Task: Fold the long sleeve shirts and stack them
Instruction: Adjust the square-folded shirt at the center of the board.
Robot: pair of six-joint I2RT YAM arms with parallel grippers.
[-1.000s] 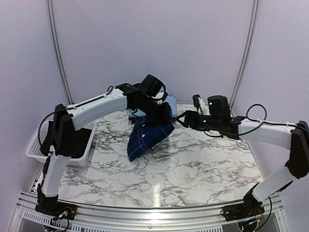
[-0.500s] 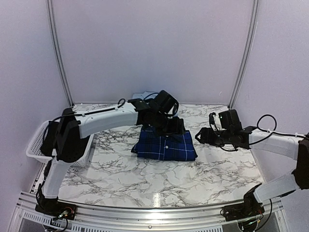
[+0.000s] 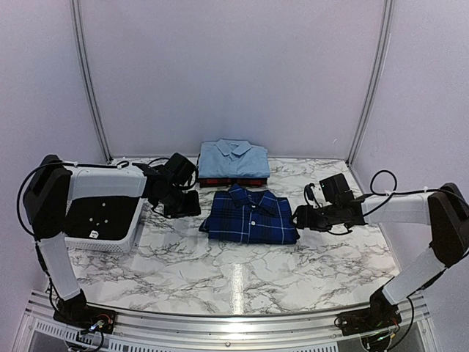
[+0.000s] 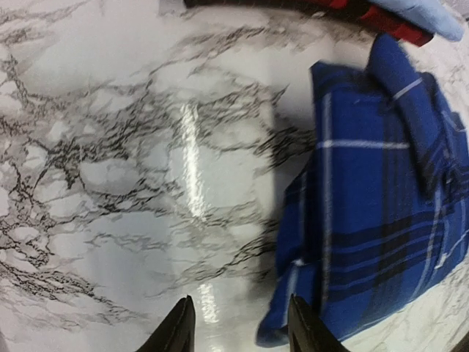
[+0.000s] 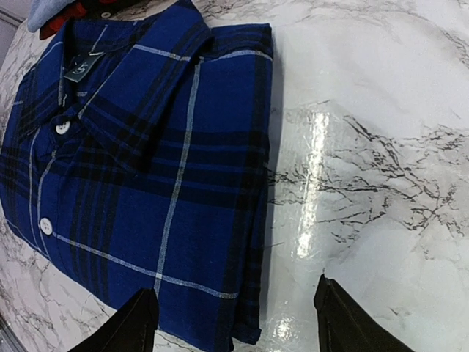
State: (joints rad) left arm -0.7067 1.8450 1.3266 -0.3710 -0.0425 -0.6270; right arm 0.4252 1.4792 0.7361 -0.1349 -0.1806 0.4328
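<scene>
Both arms have drawn back from the navy plaid shirt, which now lies folded flat mid-worktop. The left claw and right claw flank it, both spread open and empty. Behind, the light blue shirt sits on the red-and-black plaid shirt.

The navy blue plaid shirt has thin white lines. The light blue shirt is plain. A third shirt is red and black. The table is black-veined white marble.
</scene>
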